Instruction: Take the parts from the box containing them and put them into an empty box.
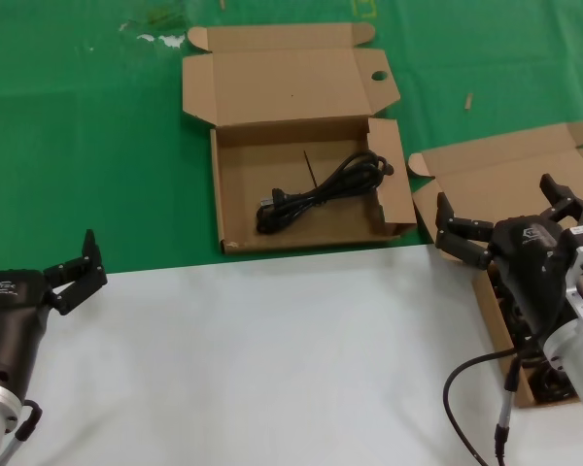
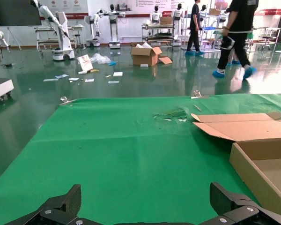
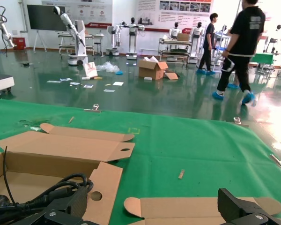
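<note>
- Lower half of the head view: pale grey-white tabletop [image 1: 272,359], bare between the two arms.
- Lower left: left gripper [image 1: 78,272], black, fingers spread wide, holding nothing, above the far edge of the pale surface; well apart from both boxes and judged idle.
- Right edge, mid-height: right gripper [image 1: 496,192], black, fingers spread wide and empty, hanging over the shallow brown cardboard box with plain lid and rounded ear tabs [image 1: 505,160].
- Beneath that gripper: dark bundled cords [image 1: 552,386] inside the plain-lidded box, largely hidden by the arm; number not to be told.
- Upper centre: shallow brown cardboard box with round holes punched in its side flaps [image 1: 262,165], lid folded back, holding one black coiled power cord with moulded plug [image 1: 321,189] across its floor.
- Upper part of the frame: green cloth [image 1: 78,126] under both boxes; workshop floor beyond, seen only in the wrist views.
- Step judged in hand: reach for the next cord, one transfer apparently done.
- Next move calls for: lowering the spread right fingers into the plain-lidded box, closing around the middle of one bundle, lifting clear of the box wall, then carrying it toward frame centre to the holed-flap box.
</note>
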Controlling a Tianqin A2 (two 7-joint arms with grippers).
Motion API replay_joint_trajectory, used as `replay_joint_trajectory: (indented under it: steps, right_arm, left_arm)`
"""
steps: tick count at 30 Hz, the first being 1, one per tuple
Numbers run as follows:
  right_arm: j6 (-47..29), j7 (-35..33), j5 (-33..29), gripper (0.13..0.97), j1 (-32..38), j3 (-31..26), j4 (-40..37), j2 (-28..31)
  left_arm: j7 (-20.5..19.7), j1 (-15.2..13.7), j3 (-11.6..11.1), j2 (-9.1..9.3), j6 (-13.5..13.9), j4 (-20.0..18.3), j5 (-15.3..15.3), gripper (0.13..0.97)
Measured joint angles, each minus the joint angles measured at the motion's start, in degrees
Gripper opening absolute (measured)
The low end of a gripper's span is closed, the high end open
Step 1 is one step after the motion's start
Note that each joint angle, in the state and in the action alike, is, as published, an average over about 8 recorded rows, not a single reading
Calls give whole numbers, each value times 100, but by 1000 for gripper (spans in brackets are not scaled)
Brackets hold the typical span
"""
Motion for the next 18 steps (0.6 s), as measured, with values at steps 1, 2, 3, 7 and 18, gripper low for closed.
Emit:
replay_joint_trajectory:
  steps: [1, 2, 3, 7, 18]
  right_arm:
    - [0, 0, 0, 966, 0, 0, 0, 0]
    - [0, 0, 0, 966, 0, 0, 0, 0]
    - [0, 0, 0, 966, 0, 0, 0, 0]
    - [0, 0, 0, 966, 0, 0, 0, 0]
    - [0, 0, 0, 966, 0, 0, 0, 0]
  left_arm:
    - [0, 0, 0, 0, 0, 0, 0, 966]
    - [0, 0, 0, 0, 0, 0, 0, 966]
    - [0, 0, 0, 0, 0, 0, 0, 966]
    - [0, 0, 0, 0, 0, 0, 0, 966]
    - [0, 0, 0, 0, 0, 0, 0, 966]
